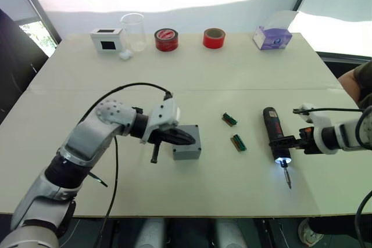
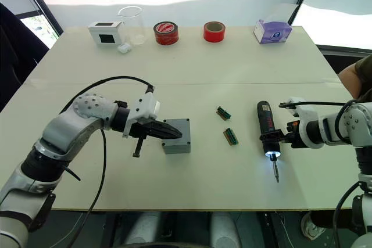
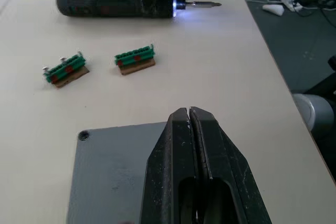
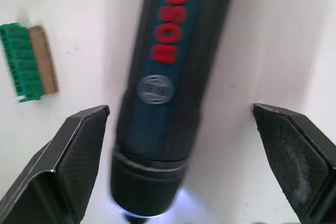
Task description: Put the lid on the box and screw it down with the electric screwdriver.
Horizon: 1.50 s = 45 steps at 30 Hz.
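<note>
The left arm reached in from the lower left of the head view, elbow bent, its wrist angled toward the frame's centre. The left gripper (image 1: 185, 138) had its two black fingers pressed together with nothing between them, resting over the top of the box (image 1: 188, 143) at centre frame. The box appeared as a small square grey block, its top covered by the flat grey lid (image 3: 113, 174), with a screw hole visible at one corner in the left wrist view. The right arm came in from the right edge at mid height, forearm level, pointing toward the centre. The right gripper (image 4: 184, 156) stood spread wide, its fingers on either side of the electric screwdriver (image 1: 275, 136) and not touching it. The screwdriver lay flat on the table (image 1: 221, 74), right of centre, a black cylinder with red lettering, its metal bit pointing toward the lower edge and a small white light glowing at the tip. Two small green terminal blocks (image 1: 234, 131) lay between box and screwdriver.
</note>
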Each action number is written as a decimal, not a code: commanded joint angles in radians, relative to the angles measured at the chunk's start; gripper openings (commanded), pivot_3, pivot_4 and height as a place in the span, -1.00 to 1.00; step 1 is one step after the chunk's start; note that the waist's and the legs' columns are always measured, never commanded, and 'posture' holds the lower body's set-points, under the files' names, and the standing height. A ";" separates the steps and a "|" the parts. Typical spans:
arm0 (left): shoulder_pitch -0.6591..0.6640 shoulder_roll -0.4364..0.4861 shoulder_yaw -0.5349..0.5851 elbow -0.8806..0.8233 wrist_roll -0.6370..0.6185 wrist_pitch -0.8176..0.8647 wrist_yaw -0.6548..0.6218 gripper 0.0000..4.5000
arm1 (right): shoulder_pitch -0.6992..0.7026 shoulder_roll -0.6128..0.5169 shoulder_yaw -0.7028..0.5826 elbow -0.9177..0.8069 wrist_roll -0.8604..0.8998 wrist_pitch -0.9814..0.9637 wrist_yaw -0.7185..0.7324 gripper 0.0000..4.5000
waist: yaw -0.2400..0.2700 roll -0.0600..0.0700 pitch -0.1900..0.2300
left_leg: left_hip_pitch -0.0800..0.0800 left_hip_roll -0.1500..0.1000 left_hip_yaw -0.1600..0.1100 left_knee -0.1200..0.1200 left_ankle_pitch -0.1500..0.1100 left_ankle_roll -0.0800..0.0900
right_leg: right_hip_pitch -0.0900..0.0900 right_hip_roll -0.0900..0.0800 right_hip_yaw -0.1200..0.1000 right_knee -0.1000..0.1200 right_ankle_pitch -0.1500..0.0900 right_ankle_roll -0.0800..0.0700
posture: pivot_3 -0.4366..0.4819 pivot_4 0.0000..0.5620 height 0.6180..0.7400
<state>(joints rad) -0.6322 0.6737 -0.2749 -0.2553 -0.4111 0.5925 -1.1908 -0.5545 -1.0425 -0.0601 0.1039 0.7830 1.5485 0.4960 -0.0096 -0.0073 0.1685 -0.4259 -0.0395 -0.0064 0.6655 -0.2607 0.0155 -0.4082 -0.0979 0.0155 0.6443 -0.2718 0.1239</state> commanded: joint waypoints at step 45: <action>0.025 -0.141 -0.014 0.371 0.245 -0.148 0.192 -1.00 | 0.156 0.325 0.342 -0.681 -0.155 -0.497 0.269 0.99 | 0.012 -0.002 0.001 | 0.000 -0.001 -0.001 0.000 0.000 -0.001 | -0.001 -0.001 -0.001 0.002 0.000 0.000 | -0.05 -0.47 1.00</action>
<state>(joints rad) -0.5858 0.5338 -0.2926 0.1007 -0.1942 0.4795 -1.0211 -0.3931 -0.7007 0.2966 -0.5288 0.6237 1.0631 0.7523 0.0027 -0.0088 0.1693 -0.4262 -0.0405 -0.0077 0.6658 -0.2604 0.0147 -0.4095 -0.0987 0.0147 0.6466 -0.2718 0.1240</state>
